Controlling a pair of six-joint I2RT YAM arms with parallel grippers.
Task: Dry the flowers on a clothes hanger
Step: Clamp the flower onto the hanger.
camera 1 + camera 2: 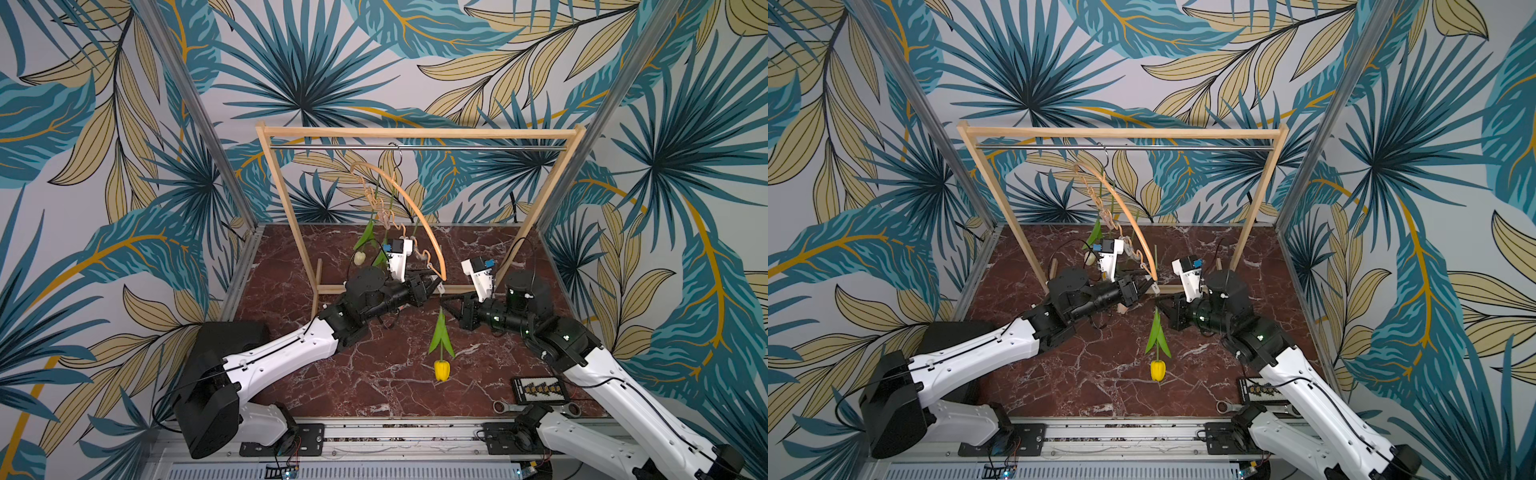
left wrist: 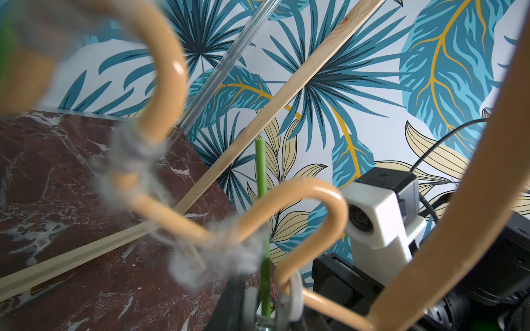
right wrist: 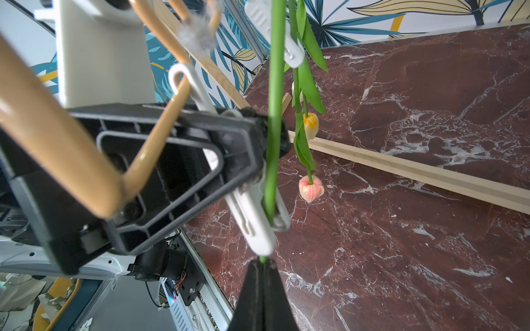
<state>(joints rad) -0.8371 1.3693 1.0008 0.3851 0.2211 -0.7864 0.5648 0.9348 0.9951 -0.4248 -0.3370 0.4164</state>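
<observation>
Three clipped flowers: cream tulip (image 1: 360, 257), orange-yellow tulip (image 3: 310, 124) and pink tulip (image 3: 311, 187) hang head-down from the light wooden clothes hanger (image 3: 57, 137), beyond the left jaws.
Left jaws: narrow, squeezing a white plastic peg (image 3: 250, 227) at the hanger's low end.
Right jaws: closed on the green stem of the bright yellow tulip (image 1: 441, 370), just below that peg.

Both arms are extended inward, meeting just below the low end of the clothes hanger (image 2: 470, 200). The left gripper (image 1: 436, 286) is clamped across a white clip (image 3: 252, 226) there; the right gripper (image 1: 444, 300), just beneath, is pinched tight on a green stem (image 3: 274, 114).
</observation>
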